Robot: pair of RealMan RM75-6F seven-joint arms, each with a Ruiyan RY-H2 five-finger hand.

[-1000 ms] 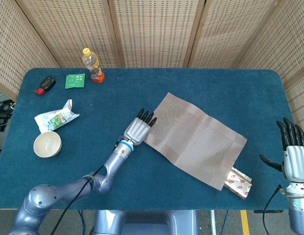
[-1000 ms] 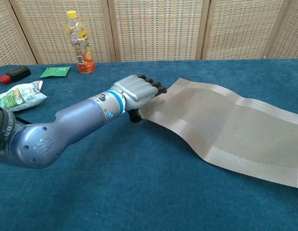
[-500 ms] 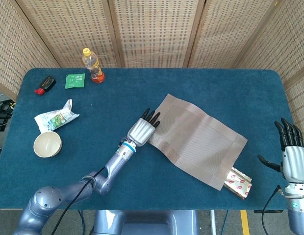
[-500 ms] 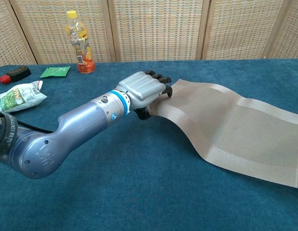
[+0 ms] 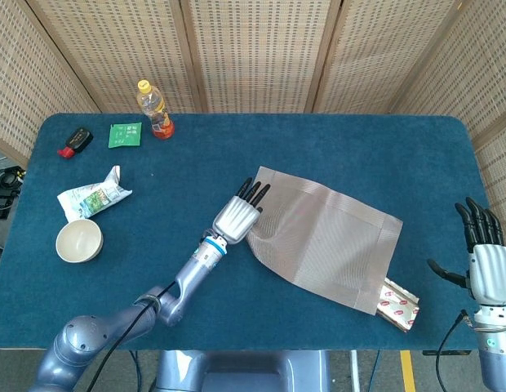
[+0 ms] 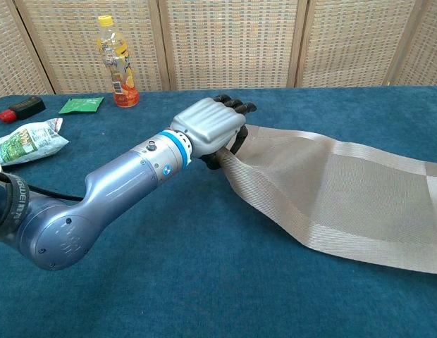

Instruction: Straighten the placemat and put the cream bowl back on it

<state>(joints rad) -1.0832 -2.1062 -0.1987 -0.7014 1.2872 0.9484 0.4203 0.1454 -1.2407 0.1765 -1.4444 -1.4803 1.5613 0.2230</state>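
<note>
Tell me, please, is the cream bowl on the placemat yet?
No. The cream bowl sits on the table's left side, well apart from the placemat.

Along my blue bench's (image 5: 335, 139) far edge stand a yellow-capped plastic bottle (image 5: 155, 109), a green packet (image 5: 125, 134) and a red-and-black object (image 5: 75, 140); a crumpled snack bag (image 5: 91, 197) lies nearer, and a foil wrapper (image 5: 397, 305) at the front right.

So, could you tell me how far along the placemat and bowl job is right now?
Nothing looks finished yet. In hand: the left hand grips the placemat's left edge; the mat lies skewed. Left to do: squaring it, then fetching the cream bowl, which sits far left on the table. The right hand waits open.
</note>
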